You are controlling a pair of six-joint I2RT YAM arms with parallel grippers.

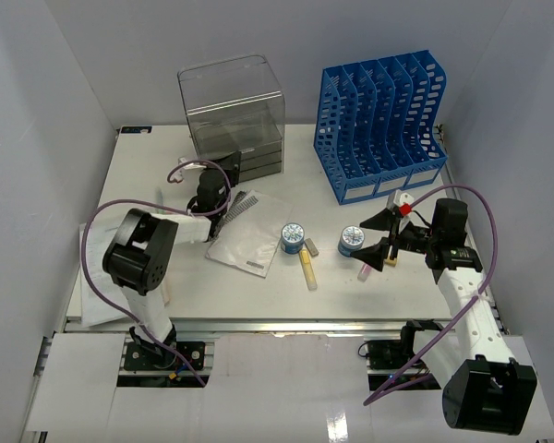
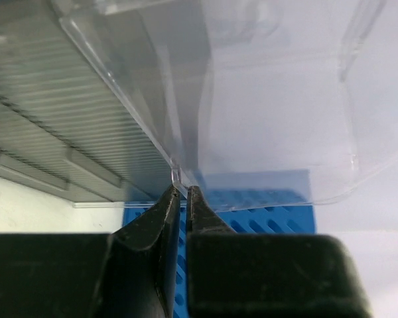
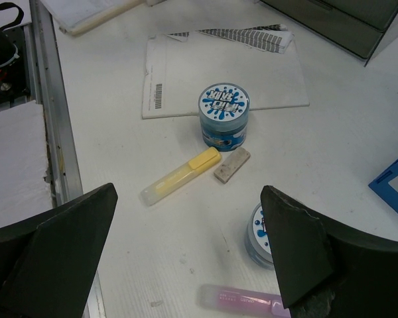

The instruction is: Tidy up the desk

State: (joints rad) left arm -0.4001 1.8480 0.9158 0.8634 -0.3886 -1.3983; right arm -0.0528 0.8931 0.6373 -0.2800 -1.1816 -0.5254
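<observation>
Left gripper (image 2: 184,193) is clamped on the edge of a clear plastic drawer (image 2: 272,119), fingers nearly together. Right gripper (image 1: 385,242) is held wide apart above a blue tub (image 1: 352,241) & pink marker (image 1: 362,270). Desk (image 1: 148,175) is spread beneath both arms, w/ drawer box (image 1: 233,115) & blue rack (image 1: 383,120) at its back.

Right gripper (image 3: 188,191): jaws spread wide, empty.
Yellow highlighter (image 3: 180,175): flat on the tabletop (image 3: 119,152), tip beside grey eraser (image 3: 231,165).
Blue jar (image 3: 224,116): upright, just behind the eraser.
</observation>
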